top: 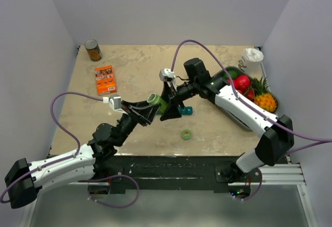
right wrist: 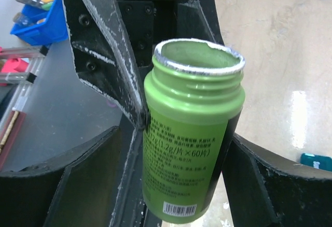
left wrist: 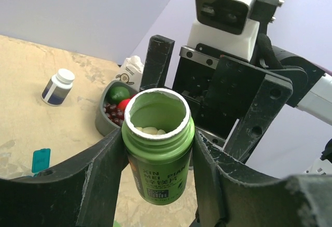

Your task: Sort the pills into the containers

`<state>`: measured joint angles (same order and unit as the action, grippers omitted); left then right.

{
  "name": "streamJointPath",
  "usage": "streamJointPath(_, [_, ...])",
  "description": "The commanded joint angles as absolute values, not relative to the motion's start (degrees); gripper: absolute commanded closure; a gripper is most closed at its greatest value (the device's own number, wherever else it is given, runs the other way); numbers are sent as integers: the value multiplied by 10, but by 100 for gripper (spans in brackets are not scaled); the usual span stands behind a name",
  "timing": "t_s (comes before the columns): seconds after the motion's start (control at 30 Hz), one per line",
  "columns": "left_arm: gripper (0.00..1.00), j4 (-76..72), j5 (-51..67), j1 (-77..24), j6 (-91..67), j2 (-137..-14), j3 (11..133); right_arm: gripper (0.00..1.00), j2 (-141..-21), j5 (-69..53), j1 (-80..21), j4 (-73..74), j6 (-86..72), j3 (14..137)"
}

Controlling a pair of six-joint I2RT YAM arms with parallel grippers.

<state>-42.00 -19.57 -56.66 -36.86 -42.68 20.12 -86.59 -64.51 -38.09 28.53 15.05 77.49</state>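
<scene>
1. Clamped in the left gripper (left wrist: pixel 158 141): an uncapped green plastic pill bottle (left wrist: pixel 158 170), mouth up, white pills (left wrist: pixel 150 130) inside.
2. Facing it from the far right, the right gripper (right wrist: pixel 180 144), released, jaws spread either side of the bottle.
3. On the beige table (top: pixel 135 66), just right of both grippers: a narrow teal plastic pill organiser (top: pixel 185 110).
4. Nearer than that, a round green cap (top: pixel 185 134).

Pills (left wrist: pixel 150 130): small, white, a few visible low inside uncapped green bottle (left wrist: pixel 158 149), which is raised above table, mouth up, slightly tilted. Containers (top: pixel 185 110): narrow teal strip lying flat on beige tabletop (top: pixel 135 71) near centre, partly hidden; lid state unclear.
</scene>
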Motion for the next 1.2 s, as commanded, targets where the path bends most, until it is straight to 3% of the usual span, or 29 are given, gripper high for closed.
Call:
streamJointPath(0.0, [100,-542,-196,-566,-375,-440,188,23,-878,-691,-380,247,99,780])
streamJointPath(0.33, [100,-652,-212,-566,-364,-449,150,35,-881,-718,-375,127,-33,740])
streamJointPath(0.8, [100,-707,-213,-571,-364,-474,134,41,-886,-741,-373,69,-91,730])
streamJointPath(0.87, [100,-715,-213,-572,-363,-478,133,47,-888,-744,-372,61,-98,727])
streamJointPath(0.97, [100,-716,-212,-573,-359,-478,133,64,-887,-750,-372,49,-107,723])
streamJointPath(1.0, [100,-716,-212,-573,-356,-478,133,74,-887,-750,-373,49,-106,723])
streamJointPath(1.17, [99,-685,-205,-573,-340,-457,136,100,-875,-731,-367,108,-43,731])
